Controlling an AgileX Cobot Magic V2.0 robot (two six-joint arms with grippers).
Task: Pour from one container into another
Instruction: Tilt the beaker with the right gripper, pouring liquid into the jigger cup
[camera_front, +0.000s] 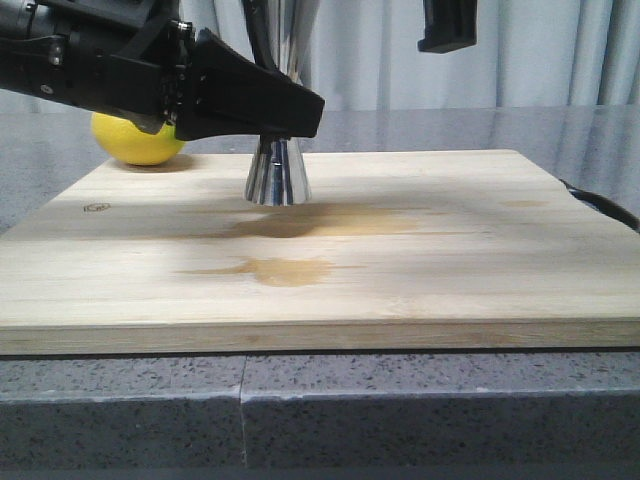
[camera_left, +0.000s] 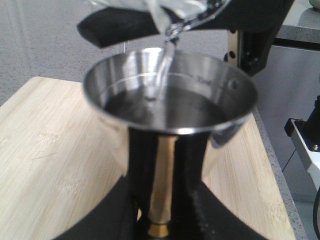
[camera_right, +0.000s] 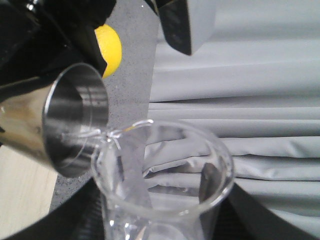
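The steel jigger (camera_front: 276, 176) is held with its base above the wooden board (camera_front: 420, 290). My left gripper (camera_left: 161, 220) is shut on its narrow waist by the gold band. In the left wrist view its upper cup (camera_left: 170, 95) holds clear liquid well below the rim. A thin stream runs into it from the lip of the glass beaker (camera_left: 177, 12) above. In the right wrist view my right gripper (camera_right: 162, 222) is shut on the tilted beaker (camera_right: 165, 170), whose lip hangs over the jigger's mouth (camera_right: 75, 120). The beaker is above the top edge of the front view.
A yellow lemon (camera_front: 135, 142) lies on the board's far left corner. Two wet patches (camera_front: 290, 270) darken the board in front of the jigger. Part of the right arm (camera_front: 446, 25) hangs at the top. Grey curtains close the back.
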